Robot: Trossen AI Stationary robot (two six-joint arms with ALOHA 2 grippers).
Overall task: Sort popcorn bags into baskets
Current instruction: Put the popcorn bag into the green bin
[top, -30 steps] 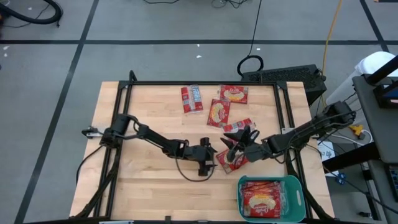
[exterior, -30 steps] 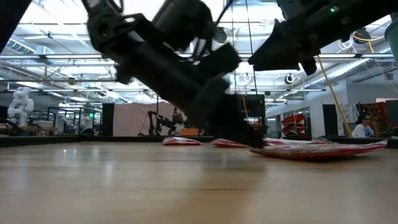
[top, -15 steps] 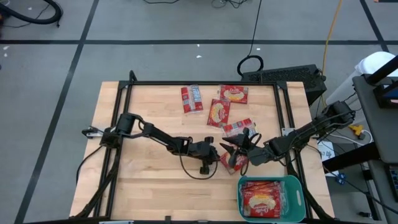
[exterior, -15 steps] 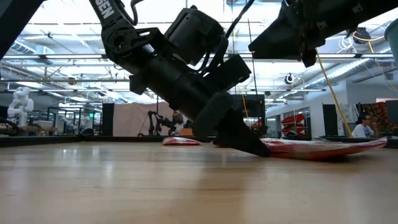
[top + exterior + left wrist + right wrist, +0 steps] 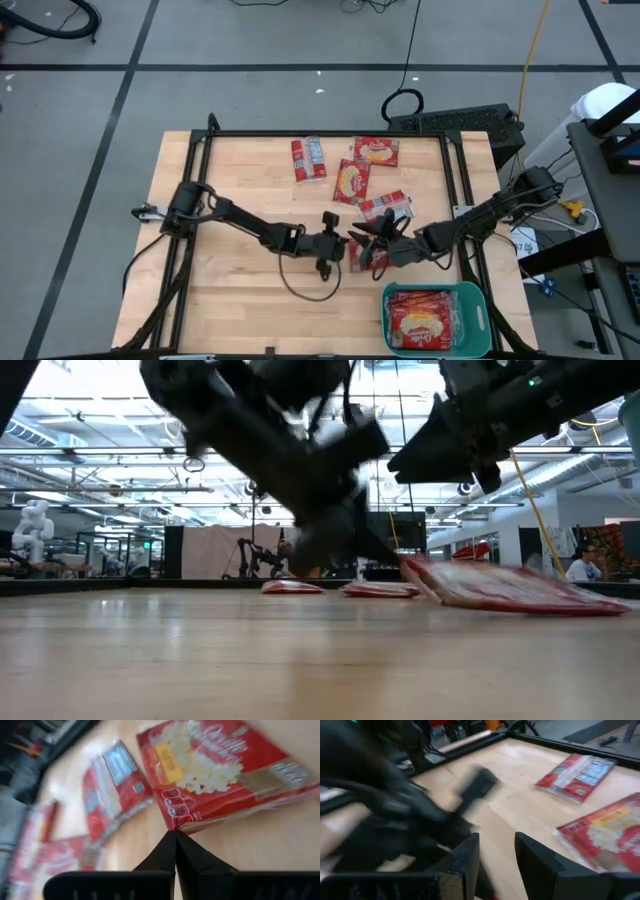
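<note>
A red popcorn bag [image 5: 215,765] lies between the two grippers near the table's middle right [image 5: 362,262]. My left gripper [image 5: 175,834] is shut on it. In the low view the bag [image 5: 510,588] is tilted. My right gripper [image 5: 378,240] hovers above the same bag with its fingers open [image 5: 492,840] and nothing between them. Several more bags lie flat farther back [image 5: 308,158] [image 5: 376,150] [image 5: 351,181] [image 5: 385,205]. The teal basket [image 5: 476,300] stands at the near right edge with red bags in it. My left gripper pinches one corner of the popcorn bag [image 5: 172,822] between the free ends of its two fingers. The fingers come slanting down from the table's left. That end of the bag is raised off the wood [image 5: 415,567], while the opposite end [image 5: 600,608] rests on the table.
A black frame [image 5: 330,133] runs around the tabletop. The wood at the left and near left [image 5: 230,290] is bare. Cables and a dark box [image 5: 470,122] lie on the floor beyond the far edge. A person sits far off in the room [image 5: 583,565].
My left gripper has taken hold of the bag's corner, rolled about its own line and risen a little. The bag lay flat before. Now the end at the gripper is tipped up and the other end stays on the table.
</note>
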